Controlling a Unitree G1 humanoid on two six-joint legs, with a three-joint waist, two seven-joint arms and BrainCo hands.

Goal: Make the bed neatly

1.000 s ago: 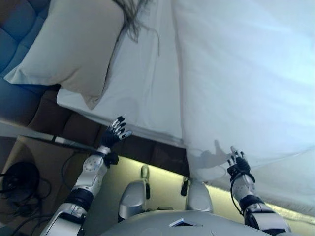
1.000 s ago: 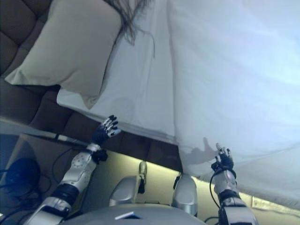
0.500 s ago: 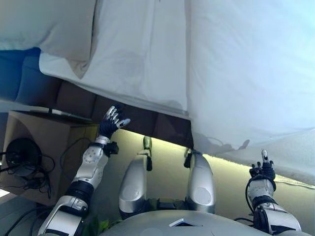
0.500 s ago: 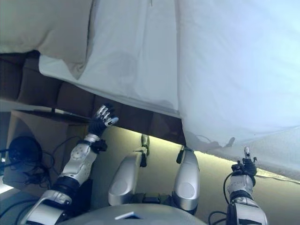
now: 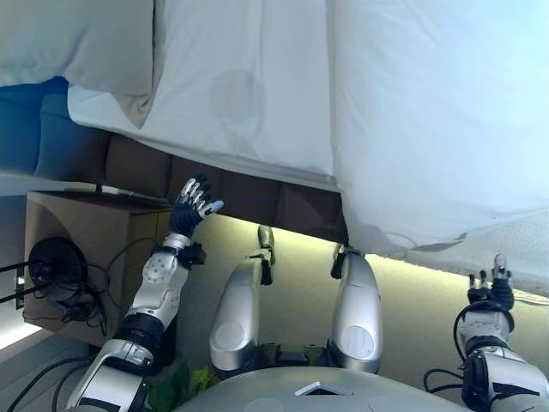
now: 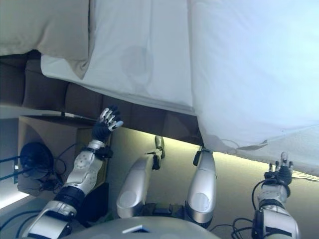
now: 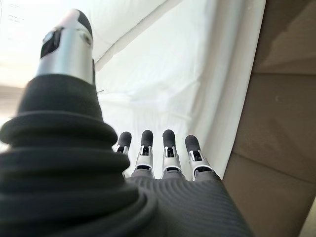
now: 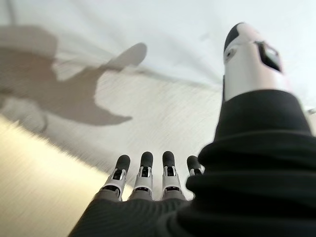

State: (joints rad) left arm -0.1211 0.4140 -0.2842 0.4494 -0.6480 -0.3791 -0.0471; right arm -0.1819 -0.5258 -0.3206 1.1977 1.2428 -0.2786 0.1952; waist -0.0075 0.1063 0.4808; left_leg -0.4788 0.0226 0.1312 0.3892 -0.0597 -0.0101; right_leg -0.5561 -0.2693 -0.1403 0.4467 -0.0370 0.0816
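Duvet (image 5: 437,120) covers right part of bed, near edge draped over side; bare sheet (image 5: 244,94) left of it, pillow (image 5: 77,39) far left. Left hand (image 5: 190,209) and right hand (image 5: 489,287): fingers straight, spread, holding nothing. Duvet likely soft, light, slippery; pinch near hanging hem. Nightstand (image 5: 81,249) with cables crowds left side.

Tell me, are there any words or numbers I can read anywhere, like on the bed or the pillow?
None. The duvet, sheet, pillow and bedside cabinet carry no print that can be read. Both hands, left and right, are open and hold nothing.
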